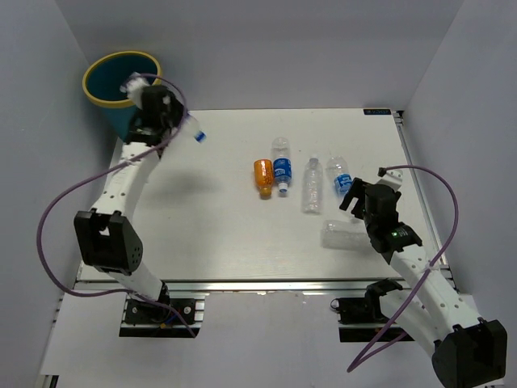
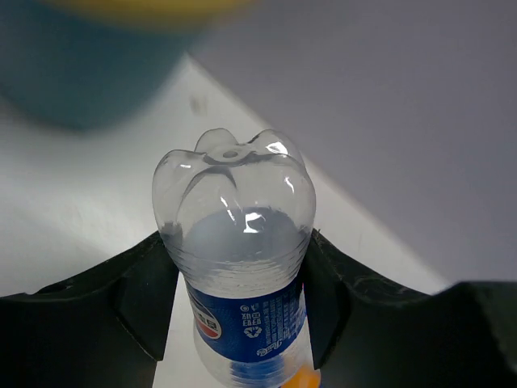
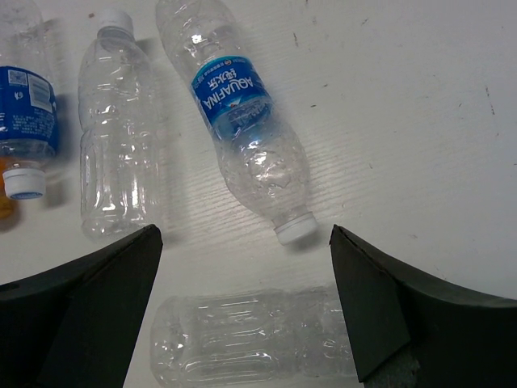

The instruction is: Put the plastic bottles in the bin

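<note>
The teal bin with a yellow rim (image 1: 103,99) stands off the table's far left corner; it is blurred in the left wrist view (image 2: 73,81). My left gripper (image 1: 176,119) is raised beside the bin, shut on a clear blue-labelled bottle (image 1: 194,129) (image 2: 234,234), base pointing toward the wrist camera. My right gripper (image 1: 353,202) (image 3: 244,242) is open above a large clear unlabelled bottle (image 1: 343,236) (image 3: 258,335) lying crosswise. On the table lie an orange bottle (image 1: 263,175), a blue-labelled bottle (image 1: 281,168) (image 3: 24,105), a clear bottle (image 1: 313,184) (image 3: 113,137) and an Aquafina bottle (image 1: 342,179) (image 3: 242,121).
The white table (image 1: 218,234) is closed in by grey walls at the back and both sides. A purple cable (image 1: 48,210) loops out from the left arm, another (image 1: 448,218) from the right arm.
</note>
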Available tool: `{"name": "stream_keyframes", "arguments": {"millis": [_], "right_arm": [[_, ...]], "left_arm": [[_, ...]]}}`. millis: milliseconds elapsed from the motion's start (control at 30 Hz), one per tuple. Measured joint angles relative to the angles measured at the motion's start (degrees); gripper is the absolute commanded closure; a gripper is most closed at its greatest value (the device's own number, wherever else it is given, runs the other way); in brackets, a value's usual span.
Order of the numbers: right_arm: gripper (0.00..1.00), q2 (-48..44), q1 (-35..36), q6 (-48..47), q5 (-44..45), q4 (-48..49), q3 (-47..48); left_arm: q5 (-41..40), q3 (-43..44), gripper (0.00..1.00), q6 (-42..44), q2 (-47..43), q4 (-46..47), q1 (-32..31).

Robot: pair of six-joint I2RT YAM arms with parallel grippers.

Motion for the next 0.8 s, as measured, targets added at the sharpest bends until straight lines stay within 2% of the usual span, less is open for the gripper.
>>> {"name": "stream_keyframes", "arguments": {"millis": [67, 167, 233, 433, 467, 500, 533, 567, 600, 800], "right_arm": [[0.11, -0.1, 0.0, -0.8, -0.4, 0.3, -0.3], [0.11, -0.2, 0.0, -1.4, -0.8, 1.0, -0.4], [0.11, -0.2, 0.0, -1.6, -0.9, 2.2, -0.8], [0.11, 0.0, 0.0, -2.7, -1.5, 2.5, -1.2], [0.11, 0.1, 0.0, -2.8, -1.7, 2.5, -1.2], [0.11, 0.1, 0.0, -2.9, -1.9, 2.5, -1.2], [0.11, 0.2, 0.0, -3.1, -2.1, 2.5, -1.2], [0.11, 0.2, 0.0, -3.2, -2.4, 2.6, -1.2], [0.11, 0.2, 0.0, -3.4, -2.6, 2.7, -1.2], [0.11, 1.0, 0.0, -4.0, -3.5, 3.6, -1.2]], "left_arm": [[-4.7, 4.5, 0.58, 1.2, -0.7, 3.0, 4.8], [-11.0, 10.2, 0.52, 2.8, -0.4, 8.5, 8.6], [-13.3, 15.0, 0.52, 3.1, 1.2, 11.8, 11.3], [-21.7, 37.8, 0.52, 4.7, 16.2, 16.3, 17.4], [-23.3, 42.5, 0.47, 5.3, 20.1, 16.5, 17.7], [-24.4, 45.0, 0.36, 5.9, 22.9, 16.8, 17.7], [-25.7, 46.8, 0.17, 6.7, 25.4, 16.9, 17.7], [-26.6, 47.8, 0.06, 7.5, 27.4, 17.2, 17.5], [-27.6, 48.0, 0.02, 8.3, 29.3, 17.3, 17.4], [-27.9, 45.9, 0.02, 10.9, 33.2, 16.2, 17.0]]}}
